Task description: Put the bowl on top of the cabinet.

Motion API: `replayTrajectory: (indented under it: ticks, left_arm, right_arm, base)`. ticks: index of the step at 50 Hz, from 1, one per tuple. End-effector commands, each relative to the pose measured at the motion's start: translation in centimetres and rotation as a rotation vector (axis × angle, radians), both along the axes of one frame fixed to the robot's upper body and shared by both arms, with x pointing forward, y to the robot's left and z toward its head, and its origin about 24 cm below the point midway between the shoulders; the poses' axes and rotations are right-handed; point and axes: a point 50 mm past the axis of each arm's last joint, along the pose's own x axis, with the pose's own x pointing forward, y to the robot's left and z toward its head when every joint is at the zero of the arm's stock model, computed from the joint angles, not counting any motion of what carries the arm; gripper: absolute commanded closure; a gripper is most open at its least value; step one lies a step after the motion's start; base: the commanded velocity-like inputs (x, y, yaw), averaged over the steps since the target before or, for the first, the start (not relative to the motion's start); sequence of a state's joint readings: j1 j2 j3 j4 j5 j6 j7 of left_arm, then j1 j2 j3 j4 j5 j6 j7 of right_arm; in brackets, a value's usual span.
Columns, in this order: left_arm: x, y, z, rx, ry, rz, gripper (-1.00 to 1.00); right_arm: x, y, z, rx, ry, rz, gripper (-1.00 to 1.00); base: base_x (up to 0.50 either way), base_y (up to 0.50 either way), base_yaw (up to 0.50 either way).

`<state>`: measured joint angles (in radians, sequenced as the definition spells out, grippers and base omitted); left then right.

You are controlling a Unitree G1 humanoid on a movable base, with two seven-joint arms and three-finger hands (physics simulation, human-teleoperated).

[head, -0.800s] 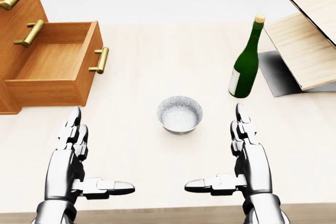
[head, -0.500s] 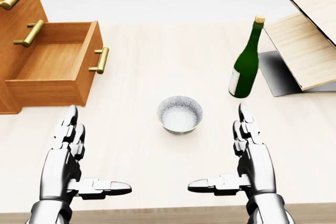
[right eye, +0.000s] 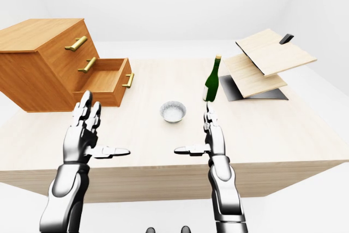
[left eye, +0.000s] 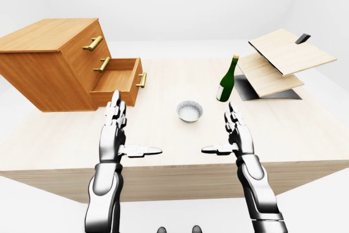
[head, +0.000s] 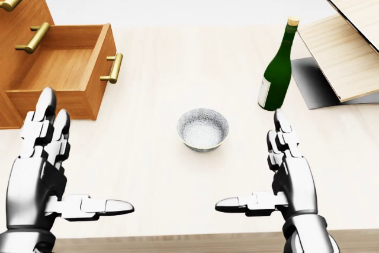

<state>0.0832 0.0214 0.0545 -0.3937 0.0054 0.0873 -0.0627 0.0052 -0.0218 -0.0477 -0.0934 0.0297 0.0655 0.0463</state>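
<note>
Head view cuts off the cabinet top. At the desk centre, the bowl sits between my left robot hand and right robot hand, both spread open.

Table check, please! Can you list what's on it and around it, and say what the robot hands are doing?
Surface: pale wooden table, no spills seen.
Job's things: bowl upright on the table, looks empty, not yet on the cabinet at the left of the head view, whose lowest drawer is pulled open.
Clutter: green bottle standing to the bowl's right; tilted wooden boards further right.
Grippers: left robot hand and right robot hand both open, holding nothing, one on each side of the bowl, not touching it.
Cables: nothing seen.
Surroundings: plain white room, nothing else seen.
</note>
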Motion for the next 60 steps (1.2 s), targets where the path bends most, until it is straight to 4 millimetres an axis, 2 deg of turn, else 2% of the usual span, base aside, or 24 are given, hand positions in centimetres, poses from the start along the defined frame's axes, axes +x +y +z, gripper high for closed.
replayTrajectory:
  ticks: [1,5,12,29,53,60]
  left_arm:
    - [-2.4,1.0,4.3,0.051,-0.191,0.033,-1.0]
    - [-3.7,1.5,6.3,0.076,-0.283,0.053,-1.0]
    - [-5.3,1.5,8.6,0.128,-0.391,0.065,-1.0]
    - [-8.5,1.9,12.2,0.199,-0.592,0.101,-1.0]
    - [-9.2,3.8,12.5,0.075,-0.566,0.106,-1.0]
    - [-9.3,4.4,12.6,0.018,-0.513,0.102,-1.0]
  right_arm:
    - [0.0,-0.1,0.2,0.007,-0.001,-0.004,-1.0]
    - [-0.1,-0.1,0.0,0.007,0.002,-0.004,-1.0]
    - [-0.1,-0.2,0.0,0.009,0.002,-0.005,-1.0]
    - [-0.2,-0.1,0.1,0.018,0.004,0.004,-1.0]
    - [-0.2,-0.1,0.4,0.031,-0.005,0.023,-1.0]
    - [-0.3,-0.2,0.5,0.045,-0.01,0.023,-1.0]
  base:
    - [0.0,0.0,0.0]
    - [0.0,0.0,0.0]
    - [0.0,0.0,0.0]
    - [0.0,0.0,0.0]
    - [0.0,0.0,0.0]
    - [0.0,0.45,0.0]
